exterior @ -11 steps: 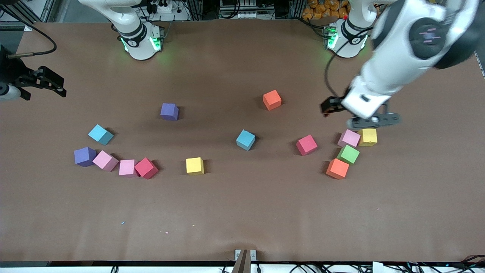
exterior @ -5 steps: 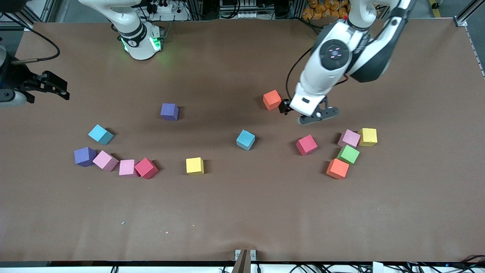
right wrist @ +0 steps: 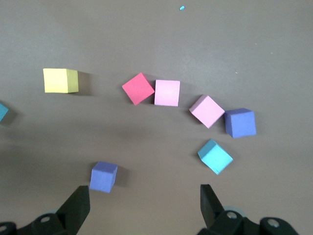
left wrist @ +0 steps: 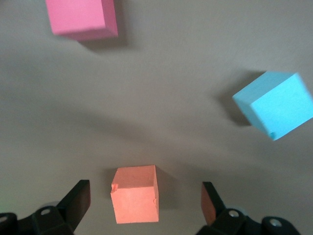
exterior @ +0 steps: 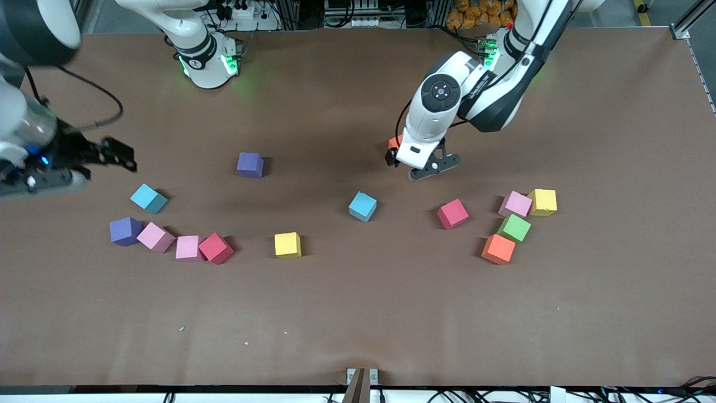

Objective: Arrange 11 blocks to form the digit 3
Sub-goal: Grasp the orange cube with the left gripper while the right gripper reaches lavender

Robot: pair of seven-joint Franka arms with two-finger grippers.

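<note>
The left gripper hangs over the orange block that lies nearest the robots' edge of the table. Its jaws are spread wide. In the left wrist view that block sits on the table between the two fingertips, a little closer to one of them, touching neither. In the front view only a corner of it shows past the wrist.

A light blue block and a red block lie nearer the front camera than the gripper. Toward the left arm's end, a pink block and a yellow block touch, with a green block and a second orange block just in front of them.

The right gripper hovers over the right arm's end of the table, jaws spread, holding nothing. A purple block lies on the table far below it, and only looks near one of its fingertips in the right wrist view. Close to that end, another light blue block lies by a curved row of purple, pink, pink and red blocks. A second yellow block sits alone.

No block is yet set into a digit 3.
</note>
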